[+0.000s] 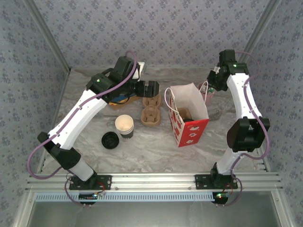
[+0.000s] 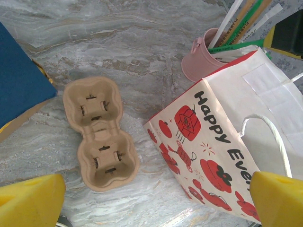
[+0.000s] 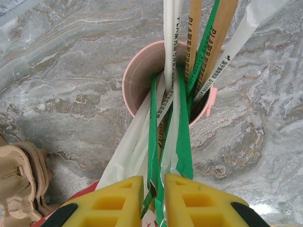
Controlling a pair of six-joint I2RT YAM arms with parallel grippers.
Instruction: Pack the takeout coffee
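Low inside the open red-and-white paper bag point(image 1: 188, 124) sits a dark rounded shape point(image 1: 185, 113); I cannot tell whether it is the takeout coffee. My right gripper point(image 3: 154, 182) is over the pink cup point(image 3: 142, 80) behind the bag. It is part open around a green-and-white wrapped straw point(image 3: 152, 142) that rises out of that cup. My left gripper point(image 2: 156, 195) stands wide open and holds nothing. It hangs above the table between the cardboard cup carrier point(image 2: 99, 132) and the bag point(image 2: 213, 151). From above it shows at the back centre point(image 1: 150, 89).
A lidless paper cup point(image 1: 124, 126) stands left of centre with a loose black lid point(image 1: 110, 140) beside it. The two-slot carrier point(image 1: 151, 111) lies left of the bag. More wrapped straws fill the pink cup point(image 1: 207, 94). A blue flat object point(image 2: 19, 80) lies at the back left.
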